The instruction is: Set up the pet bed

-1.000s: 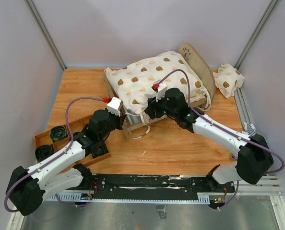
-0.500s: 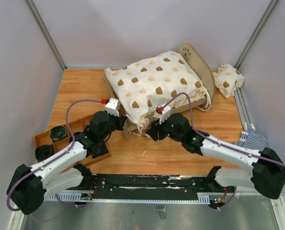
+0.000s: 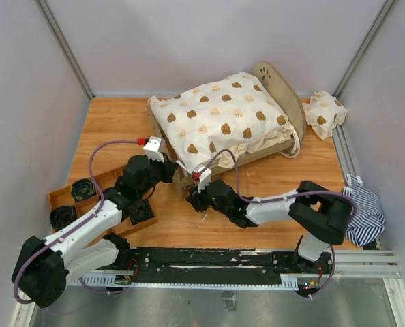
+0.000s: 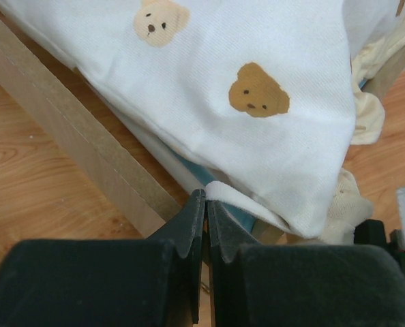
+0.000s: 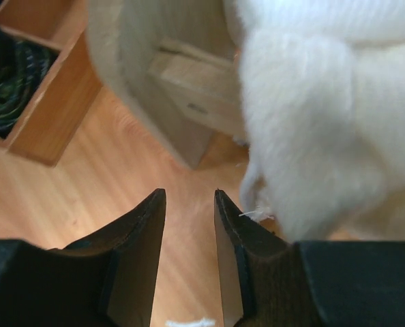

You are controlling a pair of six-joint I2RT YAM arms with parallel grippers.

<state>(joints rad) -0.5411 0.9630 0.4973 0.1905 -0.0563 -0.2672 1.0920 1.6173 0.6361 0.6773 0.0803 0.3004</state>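
Note:
The pet bed, a light plywood frame with a paw-print headboard, stands at the back of the table. A cream bear-print cover lies over it. My left gripper is at the bed's near left corner. In the left wrist view it is shut on a thin white strap at the cover's corner, beside the side rail, with a strip of blue mattress showing beneath. My right gripper is low by the bed's near corner. It stands open over bare floor, with a bed leg ahead and the ruffle at its right.
A wooden tray with dark round things lies at the left, close to the left arm; its corner shows in the right wrist view. A small bear-print pillow sits at the back right. A striped cloth lies at the right edge.
My right arm drew back off the cover and swung down and left to the bed's near corner, its jaws narrowing. The cover now hangs over the near side. The left gripper barely moved.

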